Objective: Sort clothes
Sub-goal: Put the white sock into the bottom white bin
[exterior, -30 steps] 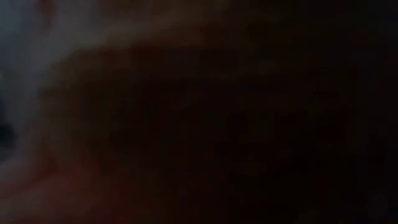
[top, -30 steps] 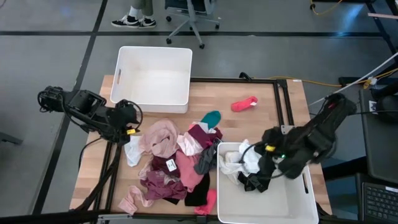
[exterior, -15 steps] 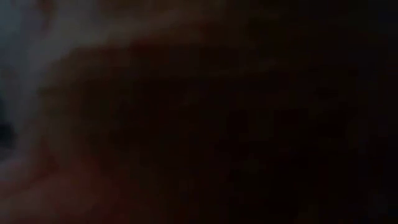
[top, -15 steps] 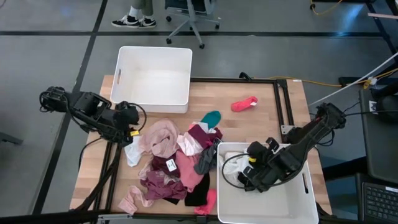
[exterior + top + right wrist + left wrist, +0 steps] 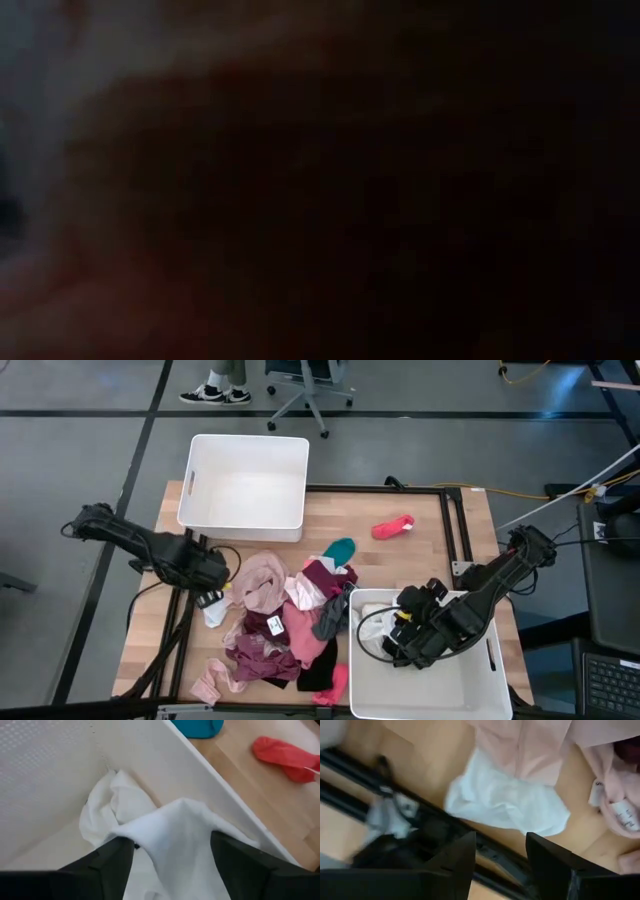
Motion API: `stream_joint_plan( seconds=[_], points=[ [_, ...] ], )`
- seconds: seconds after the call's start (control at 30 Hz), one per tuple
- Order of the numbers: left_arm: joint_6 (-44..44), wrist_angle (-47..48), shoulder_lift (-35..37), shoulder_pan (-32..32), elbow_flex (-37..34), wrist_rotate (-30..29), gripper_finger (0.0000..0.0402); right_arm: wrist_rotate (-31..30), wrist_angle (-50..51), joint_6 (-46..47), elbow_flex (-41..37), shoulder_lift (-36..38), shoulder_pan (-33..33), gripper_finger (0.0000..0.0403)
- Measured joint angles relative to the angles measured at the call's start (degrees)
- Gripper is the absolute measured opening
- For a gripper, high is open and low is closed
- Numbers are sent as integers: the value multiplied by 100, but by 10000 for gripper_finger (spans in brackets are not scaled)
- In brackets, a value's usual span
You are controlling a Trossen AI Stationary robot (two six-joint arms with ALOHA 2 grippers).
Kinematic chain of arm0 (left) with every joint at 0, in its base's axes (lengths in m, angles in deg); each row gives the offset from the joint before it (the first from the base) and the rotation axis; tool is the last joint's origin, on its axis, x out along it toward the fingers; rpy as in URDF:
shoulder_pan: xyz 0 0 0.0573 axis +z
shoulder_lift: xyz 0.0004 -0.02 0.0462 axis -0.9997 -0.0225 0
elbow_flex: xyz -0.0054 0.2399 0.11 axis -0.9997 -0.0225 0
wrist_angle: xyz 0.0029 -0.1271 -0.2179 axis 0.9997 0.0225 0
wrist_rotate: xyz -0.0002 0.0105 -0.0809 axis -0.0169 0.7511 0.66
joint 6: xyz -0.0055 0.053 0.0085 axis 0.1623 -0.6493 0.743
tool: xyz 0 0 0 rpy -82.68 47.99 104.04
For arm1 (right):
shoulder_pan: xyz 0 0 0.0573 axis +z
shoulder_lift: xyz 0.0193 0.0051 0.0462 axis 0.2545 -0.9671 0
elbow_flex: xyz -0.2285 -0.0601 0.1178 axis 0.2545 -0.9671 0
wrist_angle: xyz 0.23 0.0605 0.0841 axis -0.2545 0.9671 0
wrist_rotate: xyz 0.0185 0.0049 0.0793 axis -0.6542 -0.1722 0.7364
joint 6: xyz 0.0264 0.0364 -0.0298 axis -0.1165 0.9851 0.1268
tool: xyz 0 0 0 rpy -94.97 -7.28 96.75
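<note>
From my station, starting at the left: my left gripper (image 5: 212,578) hangs low at the left edge of the table (image 5: 420,555), its fingers (image 5: 456,857) spread with nothing between them, pointed at a small white garment (image 5: 213,609) that lies flat on the wood just beside the pile. I judge that piece thin and limp; it will drape and slide, so I would pinch a bunched fold near its middle rather than a loose edge.

Behind it, the far white bin (image 5: 245,485) stands with nothing visible inside. The pile of clothes (image 5: 275,630) fills the table's middle: pale pink, maroon and grey pieces tangled over each other, so lifting one may drag its neighbours. A teal sock (image 5: 340,548) lies at the pile's far edge, and a red sock (image 5: 392,527) sits well apart, alone; both look light and easy to take at mid-length.

On the right, the near white bin (image 5: 480,695) holds white cloth (image 5: 165,830). My right gripper (image 5: 400,643) is down inside it, fingers (image 5: 112,857) parted and the cloth draped between them; I cannot tell whether it has fully dropped free. The low camera shows only darkness.
</note>
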Motion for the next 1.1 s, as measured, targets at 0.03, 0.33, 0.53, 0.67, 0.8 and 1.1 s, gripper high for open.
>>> stream_joint_plan(
  seconds=[0.03,0.33,0.53,0.67,0.8,1.1],
  points=[
    [60,-126,-30,0,-127,107,164,-14,0,-9,0,0,0,266],
    [-3,-1237,-823,0,-601,491,164,-364,-17,-153,0,0,2,265],
    [-238,-1410,-1757,0,-608,446,164,-451,-18,-155,0,0,2,264],
    [-420,-1390,-2268,-2,-608,422,164,-465,-19,-162,0,0,2,264],
    [-618,-1704,-2560,-62,-610,575,164,-466,-20,-267,0,-2,2,264],
    [-687,-2522,-2877,-135,-1093,910,164,-650,-35,-394,0,-2,0,264]
  ],
)
